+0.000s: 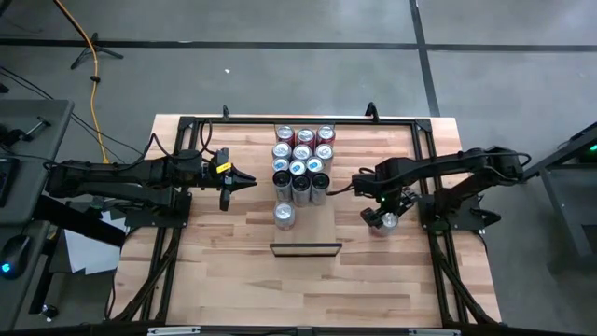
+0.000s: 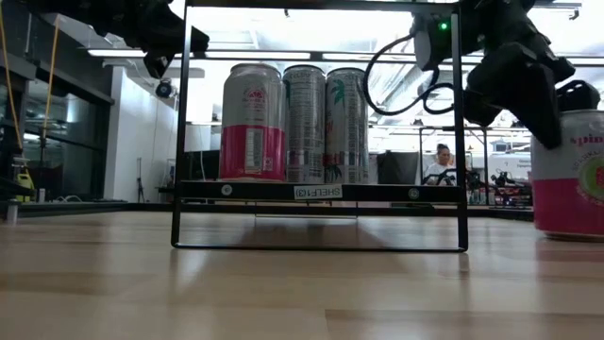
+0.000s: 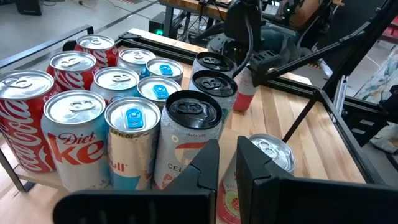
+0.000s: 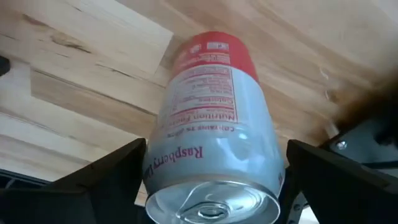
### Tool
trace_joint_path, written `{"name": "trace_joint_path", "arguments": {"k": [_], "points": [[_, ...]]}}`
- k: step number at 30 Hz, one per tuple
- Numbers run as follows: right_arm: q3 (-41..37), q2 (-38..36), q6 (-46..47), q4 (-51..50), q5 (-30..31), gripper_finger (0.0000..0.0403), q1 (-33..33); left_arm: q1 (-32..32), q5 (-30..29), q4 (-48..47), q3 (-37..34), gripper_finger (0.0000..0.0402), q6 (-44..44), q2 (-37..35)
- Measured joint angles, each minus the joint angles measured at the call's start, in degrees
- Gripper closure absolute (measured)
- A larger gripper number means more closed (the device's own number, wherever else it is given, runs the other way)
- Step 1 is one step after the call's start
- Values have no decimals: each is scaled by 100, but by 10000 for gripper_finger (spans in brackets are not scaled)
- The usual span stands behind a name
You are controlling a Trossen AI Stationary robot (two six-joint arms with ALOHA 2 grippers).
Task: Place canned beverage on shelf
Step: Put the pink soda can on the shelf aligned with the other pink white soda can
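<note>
A white canned beverage (image 4: 214, 124) with a red base and a raspberry label stands upright on the table at the right (image 1: 386, 223). My right gripper (image 4: 214, 174) hangs over it, open and pointing steeply down, with one finger on either side of the can's top; I see no finger closed on it. The shelf (image 1: 312, 229), a light wood panel with a dark strip (image 1: 305, 248) on its near end, lies at mid-table. One silver-topped can (image 1: 284, 215) stands on the shelf's left part. My left gripper (image 1: 244, 179) is shut and hovers left of the cans.
Several upright cans (image 1: 303, 161) stand packed together on the shelf, red cola cans at the far end (image 3: 25, 118). A black frame (image 1: 298, 119) runs round the table. A person (image 2: 441, 162) sits far back in the room. Bare wood lies near the front edge.
</note>
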Motion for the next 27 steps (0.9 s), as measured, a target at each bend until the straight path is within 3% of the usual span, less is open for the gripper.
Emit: {"name": "trace_joint_path", "arguments": {"k": [7,15,19,23,27], "points": [[168,-152,-870,-363,131,25,1,0,0,0,0,401,-8,0],[1146,-905,-2511,-981,341,23,182,0,0,-9,0,402,-8,0],[1438,-1254,-3231,-971,874,23,634,0,0,-37,0,401,-8,0],[1331,-1402,-4790,-1016,1188,23,1321,0,0,-39,0,401,-12,0],[1083,-1371,-5531,-941,2079,22,1846,0,0,-42,0,401,-19,0]]}}
